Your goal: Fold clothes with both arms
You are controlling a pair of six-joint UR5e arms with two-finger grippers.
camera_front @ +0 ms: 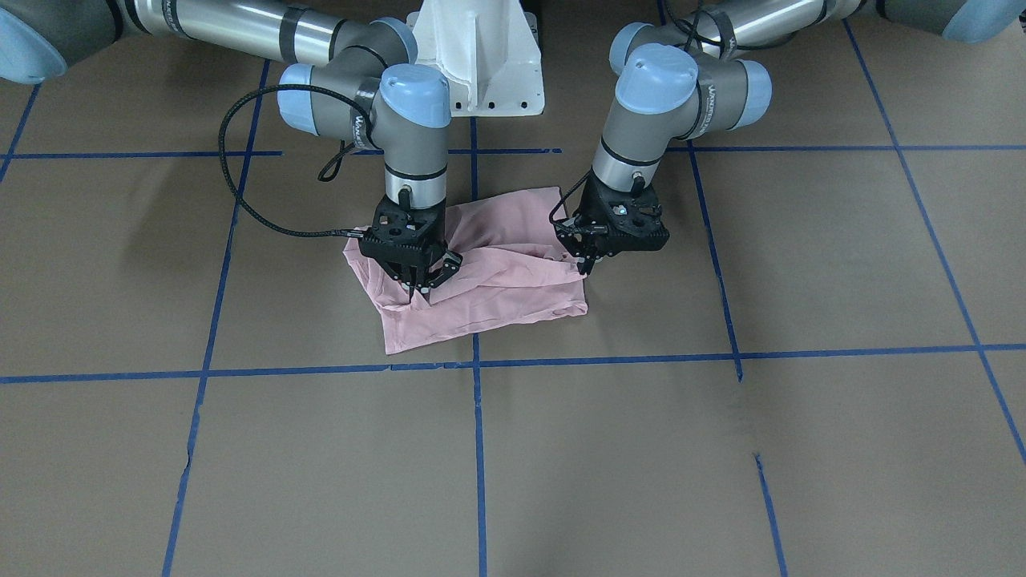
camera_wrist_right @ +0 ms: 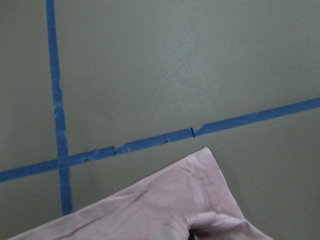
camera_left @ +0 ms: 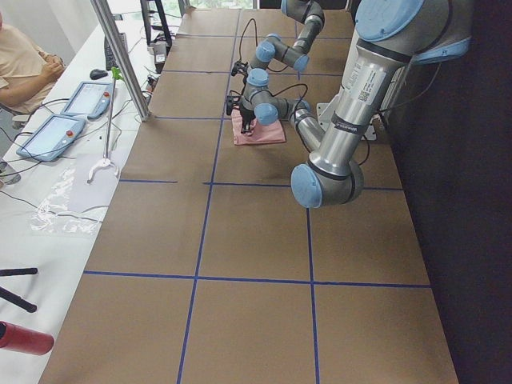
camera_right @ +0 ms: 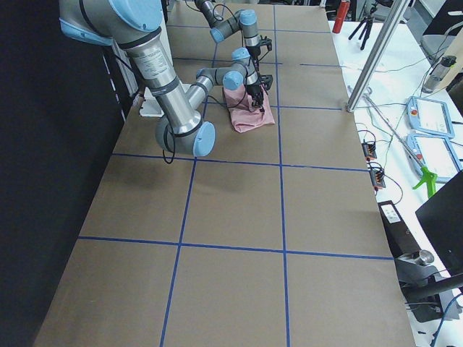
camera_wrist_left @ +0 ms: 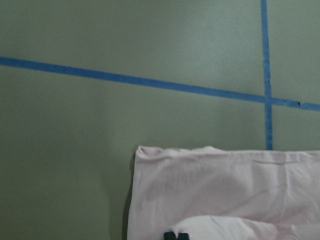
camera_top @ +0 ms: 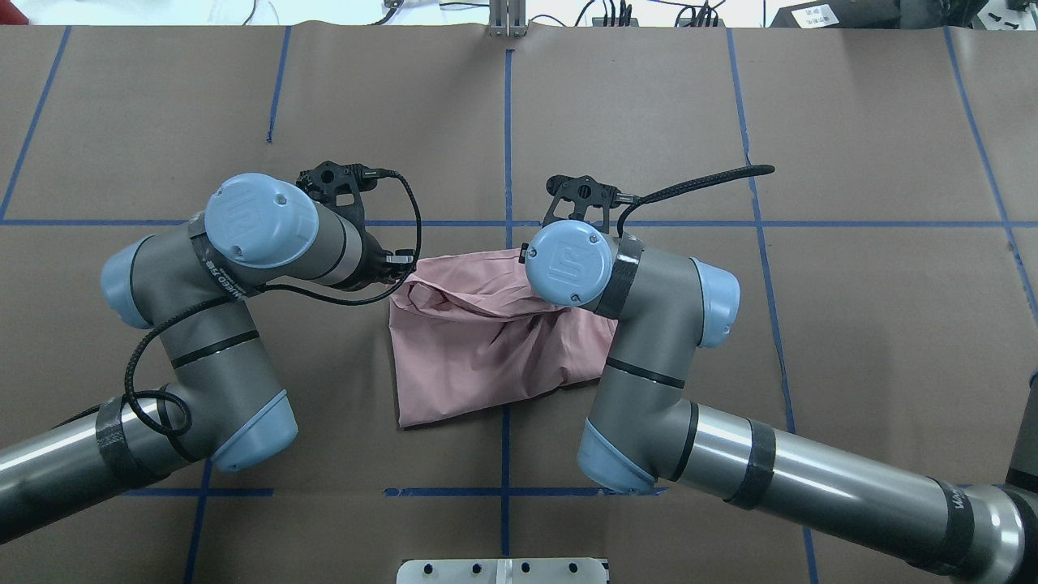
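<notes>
Pink and soft, the T-shirt (camera_top: 478, 357) lay crumpled and partly folded in the middle of the brown table (camera_top: 851, 341), across a blue tape line (camera_top: 507, 122). Only plain pink showed. Seen from above, the left gripper (camera_front: 589, 266) was at the shirt's 10 o'clock edge, its fingers pinched together on the cloth. The right gripper (camera_front: 415, 290) was at about 2 o'clock, its fingers also closed on a raised bit of shirt.
</notes>
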